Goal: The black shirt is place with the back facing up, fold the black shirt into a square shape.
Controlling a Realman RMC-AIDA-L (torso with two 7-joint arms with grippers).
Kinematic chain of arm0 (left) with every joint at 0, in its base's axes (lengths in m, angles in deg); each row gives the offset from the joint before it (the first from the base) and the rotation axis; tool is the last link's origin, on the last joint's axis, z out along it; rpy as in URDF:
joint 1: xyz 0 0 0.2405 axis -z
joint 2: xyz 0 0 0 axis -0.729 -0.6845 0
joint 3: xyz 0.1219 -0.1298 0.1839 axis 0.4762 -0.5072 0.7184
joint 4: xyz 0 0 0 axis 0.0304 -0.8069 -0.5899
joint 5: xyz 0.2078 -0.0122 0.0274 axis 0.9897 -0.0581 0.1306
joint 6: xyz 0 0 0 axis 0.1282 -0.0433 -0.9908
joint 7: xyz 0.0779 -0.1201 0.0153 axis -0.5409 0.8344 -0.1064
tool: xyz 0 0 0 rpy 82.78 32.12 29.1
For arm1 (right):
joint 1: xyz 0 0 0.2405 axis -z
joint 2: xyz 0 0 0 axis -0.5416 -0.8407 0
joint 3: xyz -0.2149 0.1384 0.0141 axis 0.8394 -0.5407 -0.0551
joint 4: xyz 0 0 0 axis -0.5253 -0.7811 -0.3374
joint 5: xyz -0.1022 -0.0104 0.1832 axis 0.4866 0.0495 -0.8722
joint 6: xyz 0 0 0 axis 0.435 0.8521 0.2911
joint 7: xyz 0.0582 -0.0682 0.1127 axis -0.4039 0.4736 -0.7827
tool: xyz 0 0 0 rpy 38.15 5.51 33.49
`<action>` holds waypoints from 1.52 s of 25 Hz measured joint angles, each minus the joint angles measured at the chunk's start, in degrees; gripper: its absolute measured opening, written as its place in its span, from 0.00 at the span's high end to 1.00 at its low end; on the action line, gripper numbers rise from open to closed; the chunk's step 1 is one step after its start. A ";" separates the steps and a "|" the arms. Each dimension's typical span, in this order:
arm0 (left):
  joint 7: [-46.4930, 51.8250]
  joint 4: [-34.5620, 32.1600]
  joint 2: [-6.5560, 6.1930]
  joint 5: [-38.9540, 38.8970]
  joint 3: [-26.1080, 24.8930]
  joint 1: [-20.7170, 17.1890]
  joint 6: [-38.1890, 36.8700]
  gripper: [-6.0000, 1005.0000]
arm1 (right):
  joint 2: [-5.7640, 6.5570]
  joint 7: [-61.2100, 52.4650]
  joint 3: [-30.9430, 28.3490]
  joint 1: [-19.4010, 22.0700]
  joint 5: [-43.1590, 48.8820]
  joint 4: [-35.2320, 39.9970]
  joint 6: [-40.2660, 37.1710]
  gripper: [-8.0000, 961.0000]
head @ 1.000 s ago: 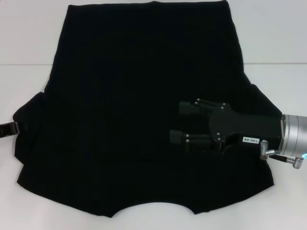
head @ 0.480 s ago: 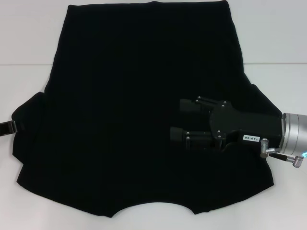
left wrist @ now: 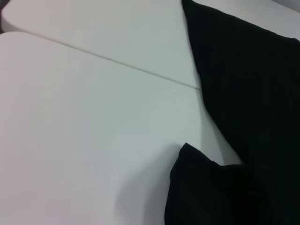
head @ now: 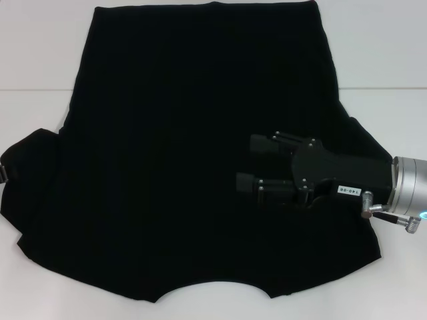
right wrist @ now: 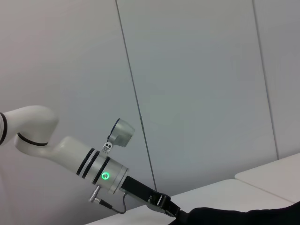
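White counter [head: 40, 60] ran under everything, a thin seam crossing it from side to side, and the black shirt [head: 200, 133] lay spread over most of it, hem at the far edge and curved neckline at the near edge, with no lettering showing.

At the far left, the left hand [head: 4, 172] showed only as a dark sliver at the frame edge, touching the tip of the left sleeve. Whether its fingers were spread or pinching that sleeve, I could not tell; the right wrist view showed the arm reaching down to the cloth, but the fingers were lost against the black fabric.

Toward the right, the right hand [head: 248, 163] hovered over the body of the shirt near the right sleeve, its 2 fingers spread apart and pointing left, holding nothing.

As I judged it, the folding had barely begun: both sleeves still lay out to the sides, the body was fully open, and every fold toward a square remained to be made.

Compared with 0.5 s before, the left sleeve had stretched farther left, reaching the frame edge, and the left hand had moved farther out of the frame. The right hand had barely shifted.
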 joint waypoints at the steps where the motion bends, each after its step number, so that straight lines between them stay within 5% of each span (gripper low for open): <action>1: -0.04 0.00 0.00 0.06 -0.23 -0.06 -0.05 0.99 | 0.00 0.00 0.00 0.01 -0.04 -0.06 0.00 0.08; 38: -0.18 -4.73 0.00 -0.08 -3.98 -3.23 -8.51 0.98 | 0.00 0.74 0.00 0.34 -0.67 -1.53 0.61 0.09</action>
